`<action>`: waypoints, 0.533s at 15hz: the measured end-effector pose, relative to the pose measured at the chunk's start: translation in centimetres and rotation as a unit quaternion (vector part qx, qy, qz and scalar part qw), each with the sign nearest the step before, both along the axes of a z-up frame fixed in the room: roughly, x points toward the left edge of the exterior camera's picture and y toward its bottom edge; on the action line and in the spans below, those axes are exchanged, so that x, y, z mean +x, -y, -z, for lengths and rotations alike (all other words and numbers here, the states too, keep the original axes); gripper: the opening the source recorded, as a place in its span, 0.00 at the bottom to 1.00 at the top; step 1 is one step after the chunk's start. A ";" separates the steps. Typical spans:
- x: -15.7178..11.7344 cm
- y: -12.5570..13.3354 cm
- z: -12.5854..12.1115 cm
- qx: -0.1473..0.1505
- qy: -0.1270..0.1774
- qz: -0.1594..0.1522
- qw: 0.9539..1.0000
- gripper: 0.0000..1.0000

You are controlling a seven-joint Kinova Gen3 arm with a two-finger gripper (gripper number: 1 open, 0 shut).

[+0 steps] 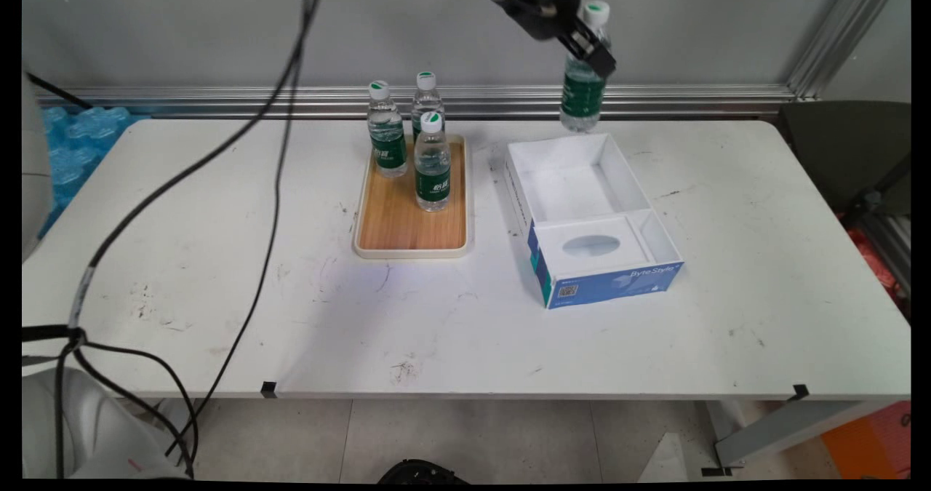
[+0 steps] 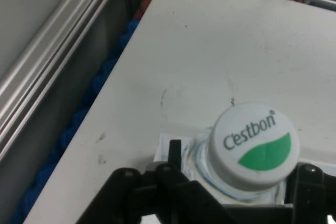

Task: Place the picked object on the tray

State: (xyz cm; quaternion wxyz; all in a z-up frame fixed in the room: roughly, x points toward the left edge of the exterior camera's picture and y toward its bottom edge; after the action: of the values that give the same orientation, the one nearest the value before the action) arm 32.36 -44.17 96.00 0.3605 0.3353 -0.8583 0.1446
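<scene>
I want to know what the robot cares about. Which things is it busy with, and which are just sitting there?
Busy with:
- gripper, shut on a bottle held in the air above the open box

Just sitting there:
- tray with three more bottles
- black cables

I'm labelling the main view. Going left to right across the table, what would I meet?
Hanging black cables → wooden tray with three water bottles → open white and blue box, with the tool holding a fourth bottle above its far end.

The gripper (image 1: 590, 44) is hiding part of the held bottle's (image 1: 582, 98) upper body; the arm above it is running off the top edge.
</scene>
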 end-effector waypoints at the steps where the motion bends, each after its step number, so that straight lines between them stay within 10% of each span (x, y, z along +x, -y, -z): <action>1: 0.6 -0.8 -1.0 -0.001 -0.001 -0.002 1.000 0.00; 8: 6.7 -6.8 -6.3 0.005 -0.009 -0.034 0.999 0.00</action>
State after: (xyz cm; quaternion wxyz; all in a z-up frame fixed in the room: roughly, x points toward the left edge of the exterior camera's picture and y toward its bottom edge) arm 39.10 -37.40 102.29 0.3613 0.3672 -0.8441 0.1489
